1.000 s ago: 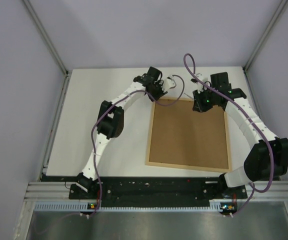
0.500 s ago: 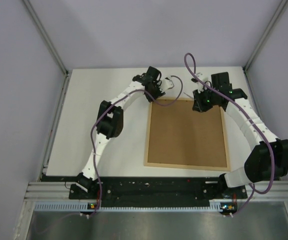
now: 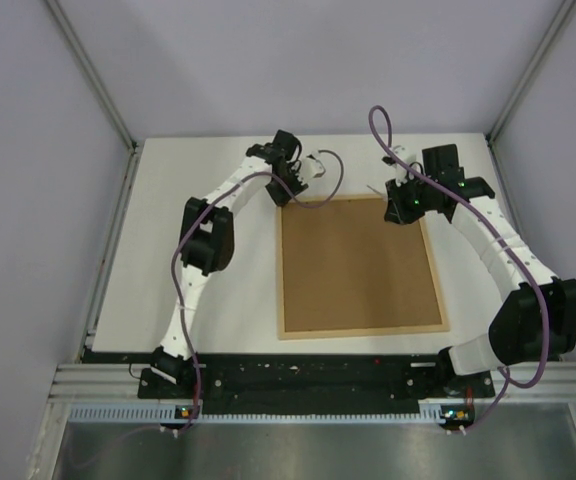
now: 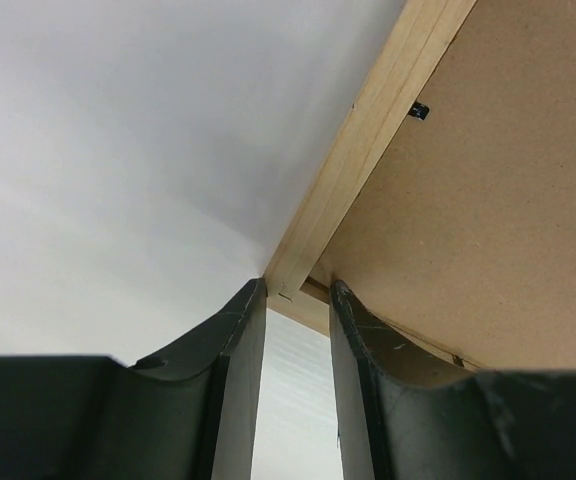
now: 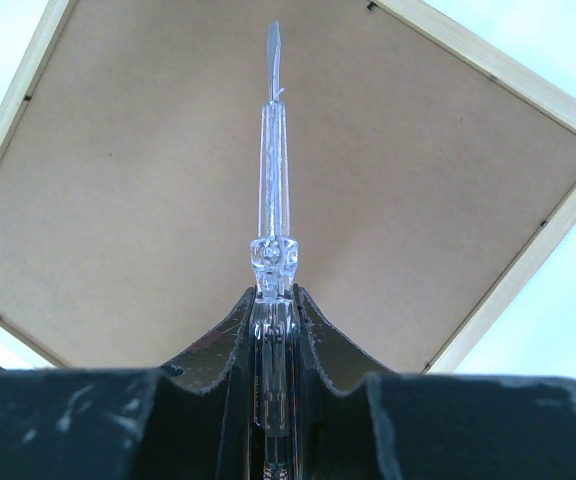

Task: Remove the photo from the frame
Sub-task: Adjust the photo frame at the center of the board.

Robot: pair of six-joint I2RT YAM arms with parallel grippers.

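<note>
Got the frame lying flat on the white bench, back side up, so nothing showing but brown fibreboard inside the light-wood rim. Sits a touch right of centre, between the two arms, turned slightly off square with the bench edge. Can make out a little black tab tucked at the inner edge of the rim in the left wrist view, plus a few more dotted along the rim in the right wrist view. Moving out to the far-left corner: found the left pincer right there, part open, with its fingers at the very tip of the corner but not clamped on the wood, so not calling that a pinch on the frame. Over by the far edge near the right corner, spotted the right pincer clamped tight round a clear-handled screwdriver, with the flat blade poking out ahead over the fibreboard. Can't tell whether the tip actually touches the board. Further out, at the near edge of the bench, just a black rail carrying both arm bases.
</note>
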